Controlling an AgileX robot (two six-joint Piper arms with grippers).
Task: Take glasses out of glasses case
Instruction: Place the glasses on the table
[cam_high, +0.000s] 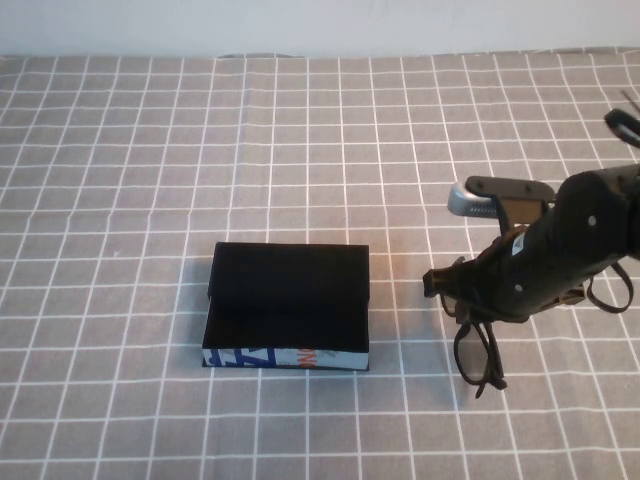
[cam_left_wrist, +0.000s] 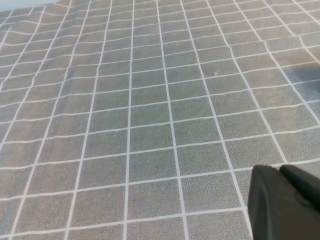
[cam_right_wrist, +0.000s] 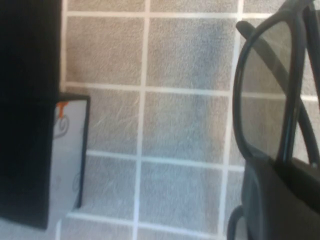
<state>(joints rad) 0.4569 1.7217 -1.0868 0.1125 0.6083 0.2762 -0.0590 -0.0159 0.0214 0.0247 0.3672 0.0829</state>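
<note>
The glasses case (cam_high: 290, 300) is a black box lying in the middle of the checked cloth, with its blue-and-white printed side (cam_high: 285, 356) facing me. It also shows in the right wrist view (cam_right_wrist: 30, 100). My right gripper (cam_high: 462, 288) is to the right of the case, apart from it, and is shut on the black glasses (cam_high: 478, 345). They hang down from it outside the case. One lens rim (cam_right_wrist: 239, 115) shows in the right wrist view, above the dark finger (cam_right_wrist: 280, 200). My left gripper (cam_left_wrist: 280, 170) is shut and empty over bare cloth, out of the high view.
A grey cloth with a white grid (cam_high: 150, 150) covers the table up to the white back wall. A dark bracket with a silver end (cam_high: 470, 200) is part of my right gripper.
</note>
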